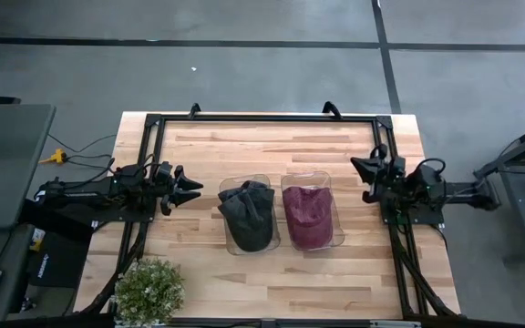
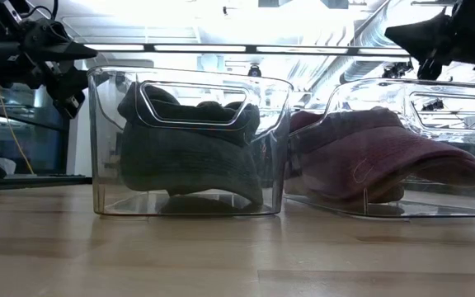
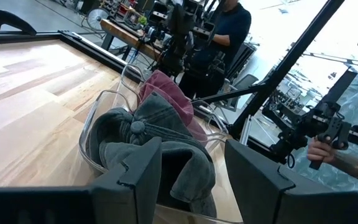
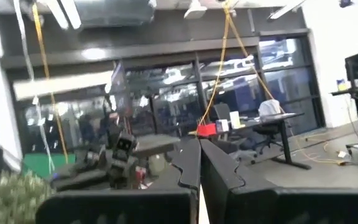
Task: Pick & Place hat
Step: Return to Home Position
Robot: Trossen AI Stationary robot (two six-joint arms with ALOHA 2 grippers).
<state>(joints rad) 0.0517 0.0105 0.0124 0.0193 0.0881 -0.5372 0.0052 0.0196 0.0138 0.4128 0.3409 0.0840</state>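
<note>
Both caps binned, black cap (image 1: 247, 211) in left transparent bin (image 1: 229, 244), red cap (image 1: 307, 214) in right transparent bin (image 1: 338, 228); left gripper (image 1: 194, 189) empty, jaws spread, aimed at black cap from outboard; right gripper (image 1: 357, 165) empty, jaws pressed together, outboard of red cap.

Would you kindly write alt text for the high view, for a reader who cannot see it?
Two clear bins sit side by side on a wooden table: the left bin holds a black cap, the right bin a red cap. The left gripper, open, and the right gripper, shut, flank them without touching. A plant stands at a left corner.
</note>
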